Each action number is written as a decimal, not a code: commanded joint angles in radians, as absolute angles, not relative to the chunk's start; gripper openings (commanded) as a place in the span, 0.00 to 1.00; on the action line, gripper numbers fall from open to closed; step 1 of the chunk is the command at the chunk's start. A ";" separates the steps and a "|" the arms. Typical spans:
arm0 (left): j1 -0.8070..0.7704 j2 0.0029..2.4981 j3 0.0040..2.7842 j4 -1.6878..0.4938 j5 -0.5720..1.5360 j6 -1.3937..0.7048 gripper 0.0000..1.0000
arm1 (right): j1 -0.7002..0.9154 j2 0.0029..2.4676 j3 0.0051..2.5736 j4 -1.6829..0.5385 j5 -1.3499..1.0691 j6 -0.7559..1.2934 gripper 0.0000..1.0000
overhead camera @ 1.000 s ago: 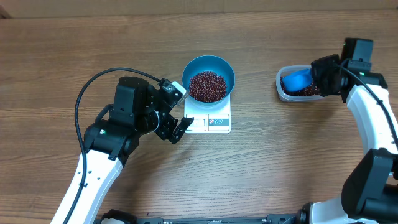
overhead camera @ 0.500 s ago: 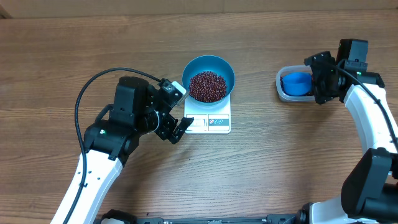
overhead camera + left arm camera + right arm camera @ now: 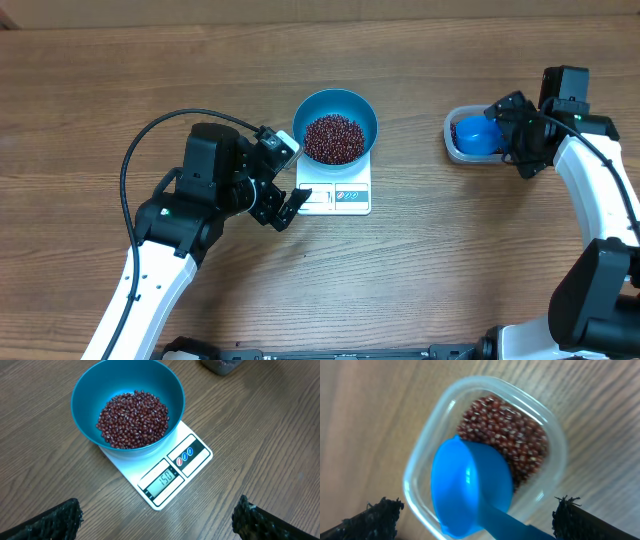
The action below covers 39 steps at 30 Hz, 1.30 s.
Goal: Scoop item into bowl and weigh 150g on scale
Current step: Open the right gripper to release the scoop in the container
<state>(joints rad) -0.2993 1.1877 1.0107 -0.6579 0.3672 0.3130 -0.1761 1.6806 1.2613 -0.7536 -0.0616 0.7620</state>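
The blue bowl [image 3: 312, 104] stands on the white scale [image 3: 352, 198] at mid-table, holding a heap of red-brown beans [image 3: 333, 138]. In the left wrist view the bowl [image 3: 90, 395], beans [image 3: 132, 417] and scale [image 3: 200, 455] fill the upper frame, and the display reads 150. My left gripper [image 3: 286, 206] [image 3: 157, 520] hovers open just left of the scale's front corner, holding nothing. My right gripper [image 3: 520, 142] [image 3: 477, 512] is open beside the clear tub [image 3: 452, 150] [image 3: 422, 455]. A blue scoop [image 3: 478, 133] [image 3: 470, 480] rests in the tub on more beans [image 3: 512, 440]. Its handle passes between the spread fingers, apart from both.
A black cable [image 3: 150, 135] loops from the left arm over the table's left half. Bare wooden table lies between the scale and the tub. The tub's edge [image 3: 222, 364] shows at the top of the left wrist view.
My right gripper has opened and let go of the scoop, which now lies in the tub. The right arm has drawn back slightly. The left arm has not moved.
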 commanded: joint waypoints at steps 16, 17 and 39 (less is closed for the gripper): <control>-0.294 1.189 1.036 -0.654 0.382 0.299 0.99 | -0.179 1.649 1.317 -1.039 0.143 0.680 1.00; -0.294 1.189 1.036 -0.654 0.382 0.299 1.00 | -0.179 1.649 1.317 -1.059 0.144 0.679 1.00; -0.294 1.189 1.036 -0.654 0.382 0.299 1.00 | -0.179 1.396 1.319 -1.283 -0.059 0.086 1.00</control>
<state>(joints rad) -0.2993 1.1877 1.0107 -0.6582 0.3672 0.3130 -0.1764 1.5009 1.2896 -1.2736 0.0799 0.3096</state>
